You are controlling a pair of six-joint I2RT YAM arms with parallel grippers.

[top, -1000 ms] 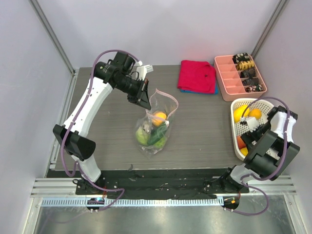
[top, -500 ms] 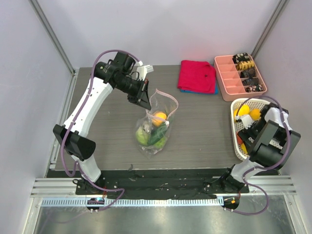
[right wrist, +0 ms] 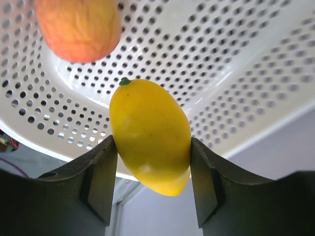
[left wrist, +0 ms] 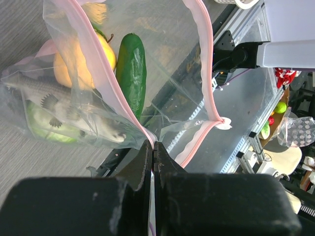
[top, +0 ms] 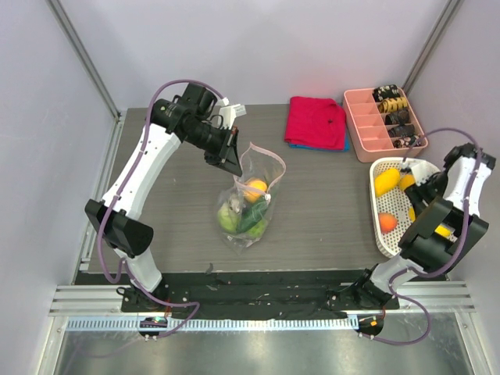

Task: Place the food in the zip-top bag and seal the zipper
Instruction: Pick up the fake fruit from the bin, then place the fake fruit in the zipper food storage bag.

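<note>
The clear zip-top bag [top: 248, 212] stands mid-table with an orange, green fruit and a dark cucumber [left wrist: 132, 69] inside. Its mouth hangs open, and the pink zipper [left wrist: 206, 64] curves round the opening. My left gripper [top: 232, 160] is shut on the mouth edge and holds it up; in the left wrist view the jaws [left wrist: 152, 147] pinch the pink strip. My right gripper [top: 422, 201] is over the white basket [top: 380, 238] and holds a yellow lemon [right wrist: 150, 135]. More food lies in the basket: a yellow fruit [top: 385, 181] and a red-orange one [top: 387, 222], which also shows in the right wrist view [right wrist: 78, 27].
A folded red cloth [top: 316, 121] lies at the back of the table. A pink compartment tray [top: 367, 129] with dark small parts stands at the back right, just behind the basket. The right wall is close beside the right arm.
The right arm has swung its wrist up and toward the right wall over the basket, uncovering the fruit in it. The left arm and the bag have not moved.
</note>
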